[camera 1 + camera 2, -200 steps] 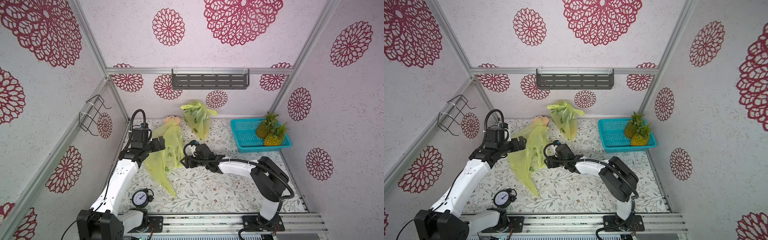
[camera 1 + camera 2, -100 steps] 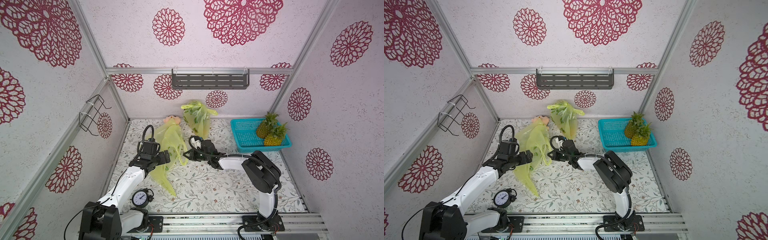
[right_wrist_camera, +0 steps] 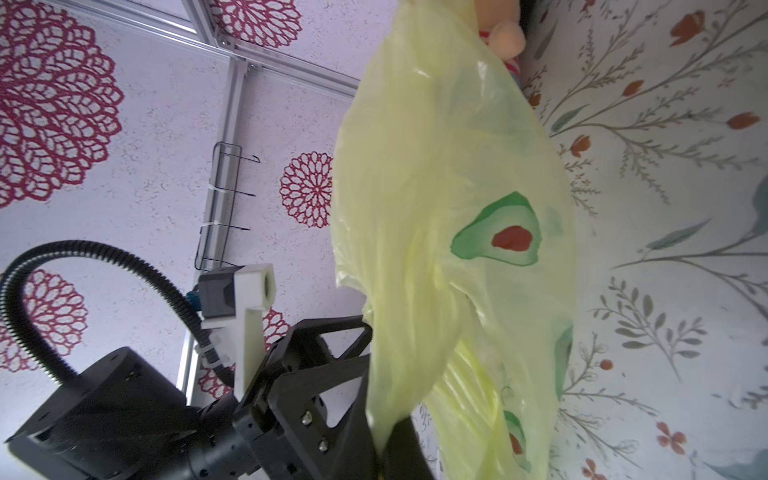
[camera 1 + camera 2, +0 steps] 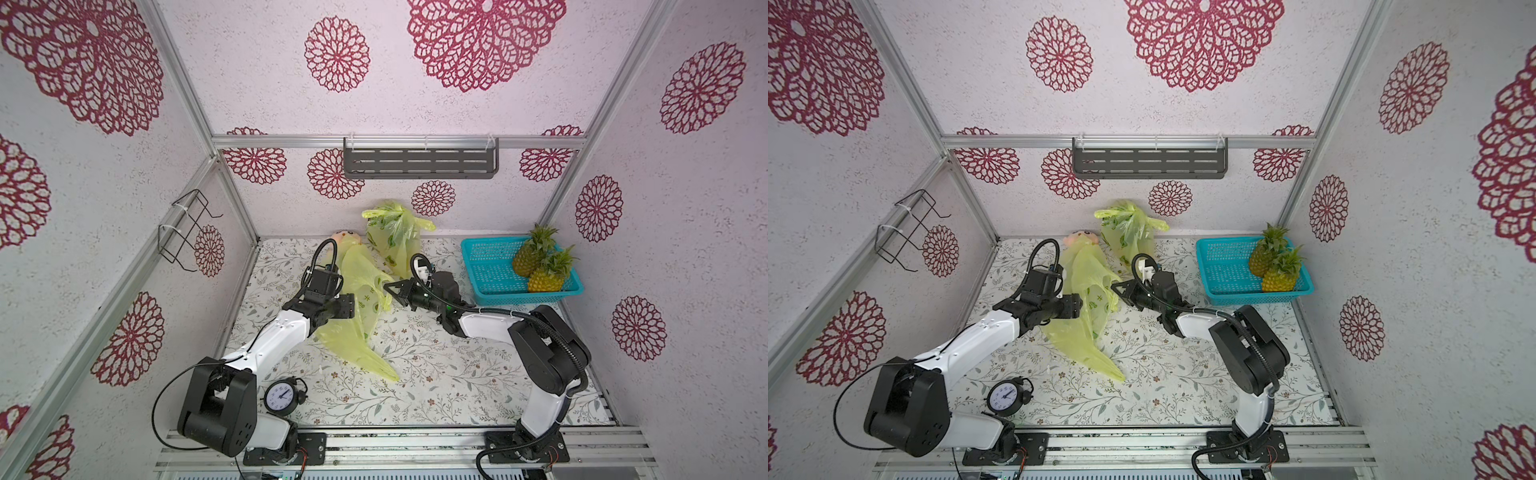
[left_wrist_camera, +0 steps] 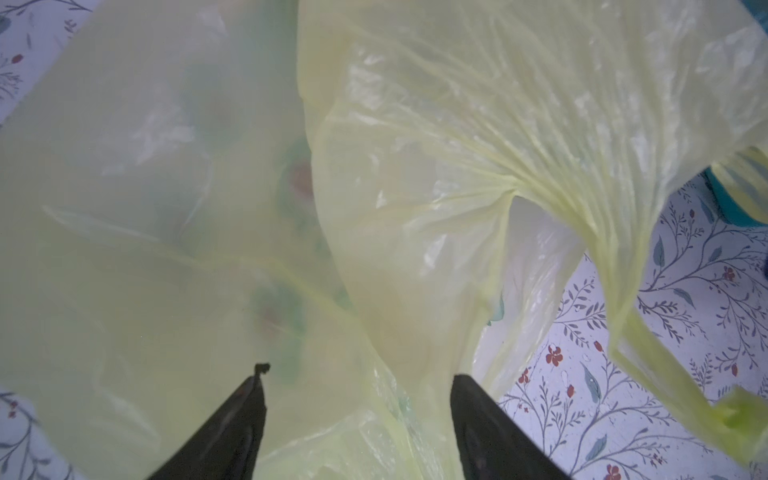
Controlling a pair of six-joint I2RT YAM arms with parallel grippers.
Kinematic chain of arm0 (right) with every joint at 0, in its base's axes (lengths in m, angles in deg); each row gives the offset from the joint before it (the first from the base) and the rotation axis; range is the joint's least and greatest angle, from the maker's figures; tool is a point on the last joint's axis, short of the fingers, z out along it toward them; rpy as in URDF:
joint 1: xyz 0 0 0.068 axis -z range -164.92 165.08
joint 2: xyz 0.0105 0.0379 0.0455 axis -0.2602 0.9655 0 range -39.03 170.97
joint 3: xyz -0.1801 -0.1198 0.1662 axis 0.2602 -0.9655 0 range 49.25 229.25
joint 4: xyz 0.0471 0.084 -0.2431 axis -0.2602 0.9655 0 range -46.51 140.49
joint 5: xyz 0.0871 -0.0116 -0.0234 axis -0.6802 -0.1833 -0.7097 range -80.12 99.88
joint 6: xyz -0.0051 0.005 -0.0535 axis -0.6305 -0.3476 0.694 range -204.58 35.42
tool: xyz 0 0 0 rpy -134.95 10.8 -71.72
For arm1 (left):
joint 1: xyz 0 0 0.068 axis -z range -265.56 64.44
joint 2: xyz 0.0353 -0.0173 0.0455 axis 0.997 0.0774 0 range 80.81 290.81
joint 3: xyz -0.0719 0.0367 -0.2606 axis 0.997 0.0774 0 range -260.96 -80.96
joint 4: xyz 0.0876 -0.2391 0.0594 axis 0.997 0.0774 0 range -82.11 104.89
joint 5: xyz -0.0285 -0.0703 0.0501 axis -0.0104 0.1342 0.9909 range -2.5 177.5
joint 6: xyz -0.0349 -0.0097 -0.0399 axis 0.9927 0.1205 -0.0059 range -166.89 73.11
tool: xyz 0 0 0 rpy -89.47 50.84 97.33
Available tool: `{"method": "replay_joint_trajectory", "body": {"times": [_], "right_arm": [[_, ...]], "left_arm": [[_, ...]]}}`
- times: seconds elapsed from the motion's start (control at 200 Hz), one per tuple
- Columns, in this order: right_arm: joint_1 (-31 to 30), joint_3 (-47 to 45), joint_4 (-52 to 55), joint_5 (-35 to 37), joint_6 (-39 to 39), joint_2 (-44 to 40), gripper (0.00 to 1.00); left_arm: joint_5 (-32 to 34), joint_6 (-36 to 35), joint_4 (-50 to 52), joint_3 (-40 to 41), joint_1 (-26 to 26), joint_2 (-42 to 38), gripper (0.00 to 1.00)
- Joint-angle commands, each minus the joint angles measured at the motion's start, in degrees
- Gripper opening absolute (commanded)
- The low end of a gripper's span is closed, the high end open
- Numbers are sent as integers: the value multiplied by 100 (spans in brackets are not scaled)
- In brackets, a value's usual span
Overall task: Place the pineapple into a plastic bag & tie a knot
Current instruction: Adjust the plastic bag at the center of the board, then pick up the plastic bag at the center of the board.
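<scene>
Step in hand (my read): getting the bag mouth open. Pineapple not yet loaded.

Right fingers (image 4: 390, 287): clamped shut on a gathered edge strip of the yellow-green bag (image 4: 361, 328). R wrist view shows film bunched into the pinch.
Left fingers (image 4: 347, 308): well apart, film draped betw. and ahead of them. Nothing gripped as far as L wrist view shows.

Task item: two pineapples (image 4: 538, 264) stand in the teal basket (image 4: 488, 270) at your right side of the tabletop (image 4: 436, 365), well apart from the bag.

How to do it well:
- Close L on ONE film layer only, near the mouth rim, opposite the R pinch. Grabbing both walls would prob. seal the mouth.
- Use R pinch as anchor and spread gently. Film looks likely to stretch or tear under a hard pull.
- Lift the rim off the tabletop before spreading.

Materials:
- Bag: thin translucent film, glossy, creased, limp, w/ avocado prints. Likely slippery and clingy.
- Pineapples: rough scaled rind, spiky crown. Snag risk on film.
- Basket: rigid perforated plastic.
- Tabletop: flat floral-print surface.
</scene>
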Motion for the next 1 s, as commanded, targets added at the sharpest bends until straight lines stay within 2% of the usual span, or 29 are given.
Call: {"method": "replay_joint_trajectory", "body": {"times": [0.0,0.15,0.305,0.485,0.57,0.651,0.701,0.796,0.996], "right_arm": [[74,-68,-439,-126,-362,-231,0],[101,-129,-615,-136,-472,-272,0],[136,-178,-886,-163,-647,-351,0],[221,-320,-1239,-93,-938,-490,0],[315,-422,-1306,-12,-969,-588,0],[431,-492,-1106,35,-804,-701,0],[522,-529,-879,48,-618,-790,0],[733,-497,-57,98,10,-969,0],[987,285,2287,274,1709,-1088,0]], "left_arm": [[-431,-77,-214,-149,78,156,77],[-904,130,-533,-52,151,140,81],[-398,516,-510,24,240,345,74],[-236,964,-569,54,462,652,66],[-53,1073,-723,129,561,676,52],[294,1061,-687,150,568,547,28],[497,889,-581,140,565,407,16],[428,495,-131,32,568,16,0],[-619,77,1439,-329,557,-782,0]]}}
